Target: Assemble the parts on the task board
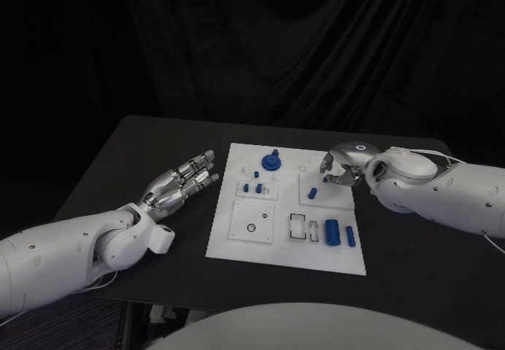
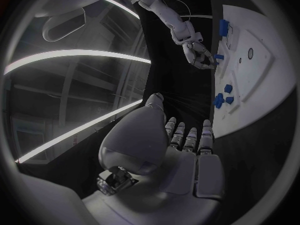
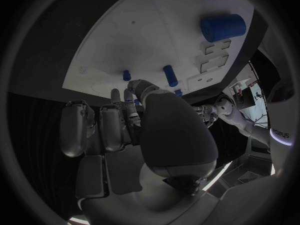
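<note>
**Right hand poised over the board's far right corner, left hand waiting off the board**

We see our right hand (image 1: pixel 342 169) hanging over the far right part of the task board (image 1: pixel 237 244), fingers curled downward and drawn toward one another. We cannot tell whether anything small sits between the fingertips; a small blue bit shows there in the head view, but it may be on the board below, so we leave the grasp undecided. Just below the fingertips, toward our body, a short blue peg (image 1: pixel 312 193) stands on the board, close to the hand but apart from it. We judge the hand is placed here because that peg, or the slot beside it, is the next thing to be worked.

Further toward us from the right hand lie a thick blue cylinder (image 1: pixel 333 231) and a slim blue bar (image 1: pixel 349 235), side by side and flat on the board, near two empty rectangular recesses (image 1: pixel 305 227). They look like parts not yet seated.

Our left hand (image 1: pixel 182 184) holds nothing: fingers straight, slightly spread, palm turned inward, hovering over the black table (image 1: pixel 126 153) just beside the board's left edge. Off its fingertips, across the board, stands the blue knob (image 1: pixel 271 161), with a pair of small blue pegs (image 1: pixel 252 188) nearer. We judge the left hand stays clear so the right has room, and is ready to steady the board if needed.

The right forearm reaches in low from the side, wrist bent so the fingers point down.
</note>
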`<action>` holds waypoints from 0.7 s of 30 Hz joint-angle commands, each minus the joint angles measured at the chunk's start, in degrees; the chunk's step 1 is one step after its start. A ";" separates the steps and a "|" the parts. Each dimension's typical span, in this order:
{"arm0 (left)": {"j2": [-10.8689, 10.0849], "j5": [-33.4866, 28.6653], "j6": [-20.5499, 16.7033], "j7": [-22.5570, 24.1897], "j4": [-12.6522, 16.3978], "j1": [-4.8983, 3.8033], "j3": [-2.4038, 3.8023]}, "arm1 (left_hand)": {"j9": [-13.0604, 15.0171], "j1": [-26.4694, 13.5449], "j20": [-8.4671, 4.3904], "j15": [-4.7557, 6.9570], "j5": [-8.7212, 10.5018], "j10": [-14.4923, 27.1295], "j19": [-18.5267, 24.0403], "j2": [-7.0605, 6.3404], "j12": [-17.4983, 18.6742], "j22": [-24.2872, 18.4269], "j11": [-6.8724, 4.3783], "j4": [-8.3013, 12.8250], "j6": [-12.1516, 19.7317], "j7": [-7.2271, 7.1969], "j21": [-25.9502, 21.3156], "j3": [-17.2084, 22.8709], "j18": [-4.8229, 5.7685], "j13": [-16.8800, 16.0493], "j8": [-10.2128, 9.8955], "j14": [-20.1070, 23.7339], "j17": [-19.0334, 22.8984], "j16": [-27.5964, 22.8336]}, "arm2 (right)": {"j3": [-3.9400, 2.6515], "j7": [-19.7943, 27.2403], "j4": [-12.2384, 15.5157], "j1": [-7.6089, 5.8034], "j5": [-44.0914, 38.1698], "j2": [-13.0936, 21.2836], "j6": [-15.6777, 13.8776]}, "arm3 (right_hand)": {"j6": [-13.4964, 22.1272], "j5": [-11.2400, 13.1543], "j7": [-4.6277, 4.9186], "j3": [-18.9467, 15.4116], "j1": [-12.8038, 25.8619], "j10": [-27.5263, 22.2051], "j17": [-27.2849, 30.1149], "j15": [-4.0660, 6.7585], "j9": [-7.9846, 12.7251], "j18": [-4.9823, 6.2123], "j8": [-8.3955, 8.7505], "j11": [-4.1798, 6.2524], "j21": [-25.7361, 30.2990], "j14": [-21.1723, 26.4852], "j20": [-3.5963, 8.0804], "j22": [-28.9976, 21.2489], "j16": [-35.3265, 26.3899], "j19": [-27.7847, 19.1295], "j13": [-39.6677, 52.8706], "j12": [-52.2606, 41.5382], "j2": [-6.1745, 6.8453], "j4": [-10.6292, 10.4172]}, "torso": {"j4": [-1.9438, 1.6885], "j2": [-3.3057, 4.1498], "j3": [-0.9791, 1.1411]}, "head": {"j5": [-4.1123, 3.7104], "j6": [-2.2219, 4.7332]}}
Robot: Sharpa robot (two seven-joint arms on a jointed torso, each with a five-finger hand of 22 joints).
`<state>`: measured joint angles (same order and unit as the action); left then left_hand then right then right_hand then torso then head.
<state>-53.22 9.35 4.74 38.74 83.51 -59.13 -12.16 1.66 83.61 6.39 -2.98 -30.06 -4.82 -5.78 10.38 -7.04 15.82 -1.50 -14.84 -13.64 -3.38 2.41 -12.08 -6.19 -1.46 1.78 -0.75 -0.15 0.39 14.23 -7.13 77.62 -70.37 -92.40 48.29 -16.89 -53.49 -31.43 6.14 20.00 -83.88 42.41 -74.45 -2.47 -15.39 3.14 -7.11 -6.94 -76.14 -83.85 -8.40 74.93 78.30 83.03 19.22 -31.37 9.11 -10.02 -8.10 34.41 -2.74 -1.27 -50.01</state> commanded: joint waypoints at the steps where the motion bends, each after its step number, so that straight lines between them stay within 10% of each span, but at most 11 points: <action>1: 0.10 -0.53 1.24 10.08 0.20 0.14 0.06 | 0.11 1.42 0.58 -0.62 -0.63 -0.07 -0.05 -0.07 0.11 -0.05 0.56 1.25 -0.45 0.36 0.16 0.30 -1.20 -0.08 -0.03 0.02 -0.10 -0.12 | -0.04 -0.79 -0.34 0.28 -0.62 -0.04 0.30 | -0.64 -0.35 -0.01 -0.21 0.51 0.73 0.03 0.27 -0.55 0.31 -0.51 0.01 0.11 -0.03 0.26 10.50 0.14 -0.05 -0.03 -0.53 0.07 0.18 | 0.11 -0.09 -0.19 | 0.11 0.01; 21: 0.42 -0.53 2.22 8.84 -0.92 0.39 0.06 | 0.15 2.00 1.72 -1.80 -0.88 -0.22 -1.46 0.14 0.05 0.98 1.44 2.92 -0.55 -0.09 0.67 1.18 -1.21 -0.11 0.01 -1.11 -0.44 0.31 | -0.04 -0.97 -1.27 1.16 0.85 -0.68 1.07 | 4.15 2.93 -1.11 -0.84 2.36 1.06 0.61 0.83 -2.21 0.31 0.90 0.71 0.14 -0.10 0.83 10.47 0.24 0.04 0.91 -3.18 0.09 0.96 | 0.01 -0.22 -0.41 | 0.32 0.01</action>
<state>-52.91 9.25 5.87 38.79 82.56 -58.81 -12.16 1.74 85.41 7.82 -4.53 -30.72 -5.04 -7.22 10.52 -7.04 16.76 -0.48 -12.22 -14.04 -3.39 2.86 -10.86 -7.12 -1.53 1.78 -1.89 -0.53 0.40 14.23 -7.36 76.46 -69.39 -91.97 47.64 -16.12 -49.58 -28.46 4.96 19.12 -82.08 43.82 -73.86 -2.04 -17.58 3.14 -6.35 -6.34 -76.14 -83.86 -8.04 74.92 78.30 83.09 20.08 -34.28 9.12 -9.48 -8.10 34.20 -3.11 -0.99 -50.01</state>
